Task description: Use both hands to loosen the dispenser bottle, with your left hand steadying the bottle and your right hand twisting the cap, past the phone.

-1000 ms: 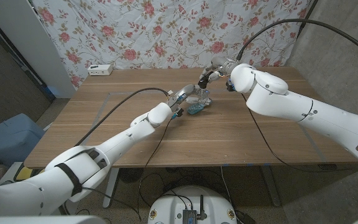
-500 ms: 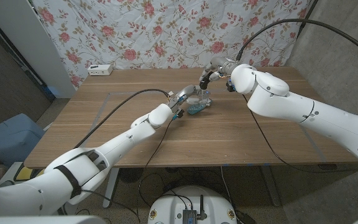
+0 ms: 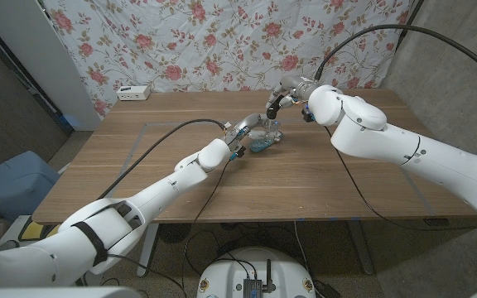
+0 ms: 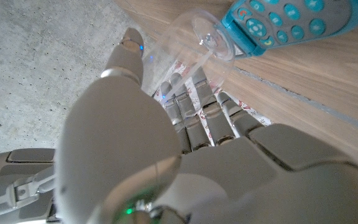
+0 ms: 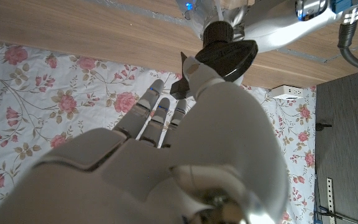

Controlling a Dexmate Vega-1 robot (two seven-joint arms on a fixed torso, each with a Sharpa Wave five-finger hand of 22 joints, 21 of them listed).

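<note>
Dispenser bottle [image 3: 270,128] stands upright near the middle of the wooden surface [image 3: 139,157], toward the far half, well away from all four edges. Clear plastic body; contents can't be told from these frames. Black pump cap [image 5: 224,53] on top.

Left hand [image 3: 248,127] is wrapped around the bottle body from the robot's left side, fingers [image 4: 194,102] curled on the clear wall in the left wrist view. Grasping the bottle.

Right hand [image 3: 281,98] is above the bottle, up at the black cap. In the right wrist view the thumb tip touches the cap's flange; the other fingers [image 5: 157,106] stretch out past it, not on the cap. Whether it actually pinches the cap: cannot tell.

Phone [image 3: 262,146], teal with round keys, lies flat on the surface just in front of the bottle, touching or nearly touching its base; the left wrist view shows the bottle's bottom right against the phone's end.

Open room: wide bare wood on the left half and along the near edge. A white power strip [image 3: 134,93] sits at the far left corner, well apart. Floral cloth [image 3: 222,41] hangs right behind the far edge.
</note>
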